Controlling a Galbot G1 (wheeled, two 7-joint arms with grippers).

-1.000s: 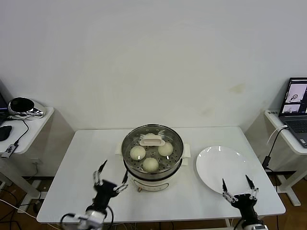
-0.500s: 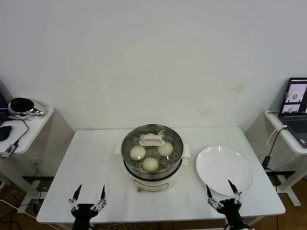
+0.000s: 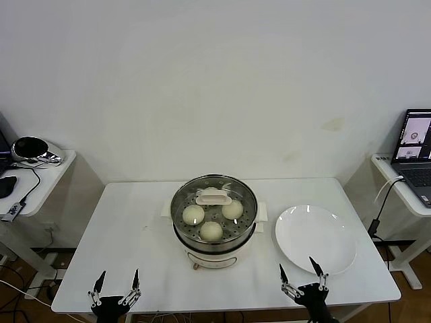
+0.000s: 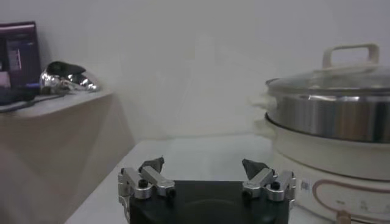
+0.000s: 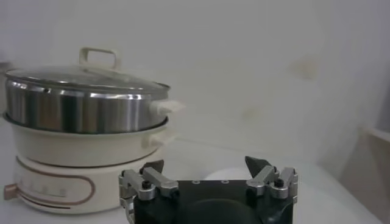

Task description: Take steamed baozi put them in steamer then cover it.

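You have the steamer at the middle of the white bench, a round, shiny steel pot on a white electric base. Its glass lid is on, cream handle upright on top. Through the glass you can see four steamed baozi, smooth cream-white buns resting on the perforated tray: one toward the near side, one on the left and one on the right. The handle partly hides the fourth, at the far part of the tray. In the left wrist view the steel band sits above the white base, with the lid closed over it.

Just beside the steamer on the right lies a flat white plate, apart from the pot and bare.

The bench stands against a plain pale wall. To the left you have a side table carrying a shiny dark rounded object and cables; to the right another side table holds an open laptop.

Your left gripper hangs at the near left edge of the bench, fingers spread wide and holding nothing. Your right gripper sits at the near edge just in front of the plate, fingers likewise spread and empty. Both are well apart from the steamer.
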